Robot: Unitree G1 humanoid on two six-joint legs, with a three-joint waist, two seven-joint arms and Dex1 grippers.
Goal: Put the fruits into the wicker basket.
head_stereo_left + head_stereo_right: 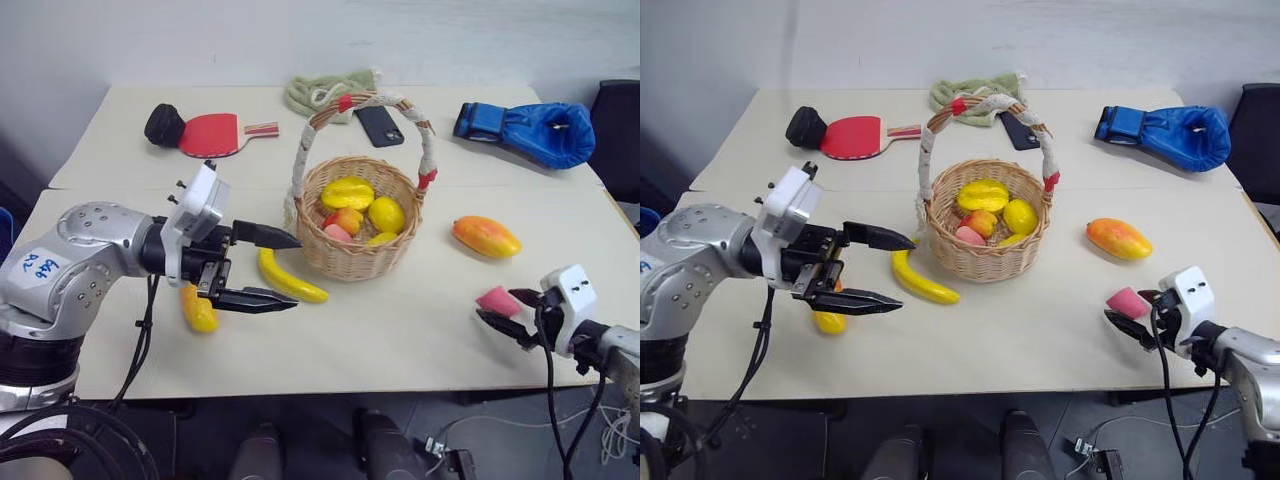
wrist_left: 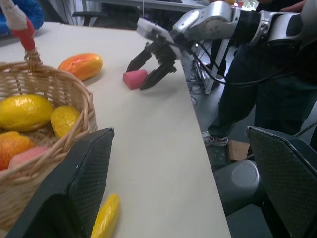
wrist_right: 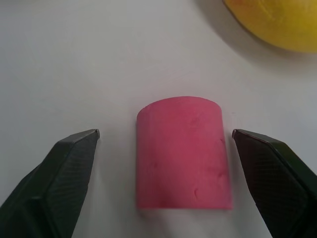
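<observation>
Premises appear to be an office or laboratory room used for robot trials. Two plain cream tables (image 1: 420,330) stand pushed together before a bare white wall (image 1: 300,40). A dark office chair (image 1: 618,120) stands at the far right corner. Loose cables and a power plug (image 1: 440,448) lie on the grey floor beneath. A person in dark trousers (image 2: 247,84) stands beside the table edge, with further furniture behind.

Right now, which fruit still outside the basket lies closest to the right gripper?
The orange-red mango, lying alone on the table to the right of the wicker basket. The banana and yellow fruit lie left of it.
</observation>
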